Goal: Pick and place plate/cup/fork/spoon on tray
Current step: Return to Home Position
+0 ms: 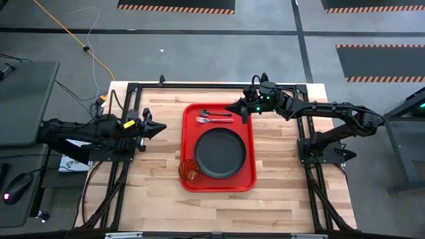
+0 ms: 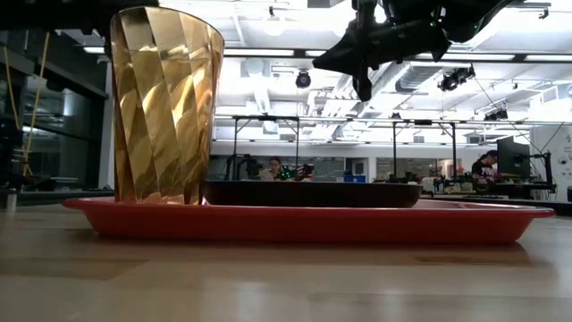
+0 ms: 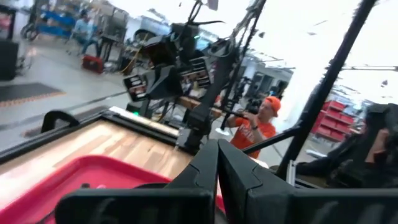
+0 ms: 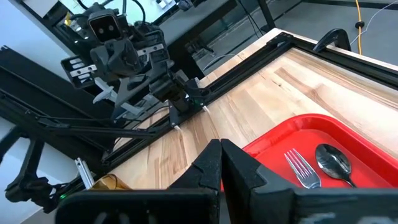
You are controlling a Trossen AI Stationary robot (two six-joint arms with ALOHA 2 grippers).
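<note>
The red tray [image 1: 186,133] lies at the table's middle. The black plate [image 1: 220,153] rests flat in it. The amber cup [image 1: 189,171] stands upright in the tray's near left corner, and looms large in the low view [image 2: 165,107]. The pink-handled fork [image 1: 216,121] and the dark spoon [image 1: 212,113] lie side by side on the tray's far end; both also show in the right wrist view, fork [image 4: 303,169] and spoon [image 4: 334,162]. My right gripper [image 1: 230,107] is shut and empty above the tray's far right part. My left gripper [image 1: 161,127] is shut and empty left of the tray.
Black frame rails [image 1: 126,126] run along the table's left, right and far sides. Bare wood [image 1: 279,199] lies right of and in front of the tray. A person in an orange shirt [image 3: 258,127] stands in the room beyond the table.
</note>
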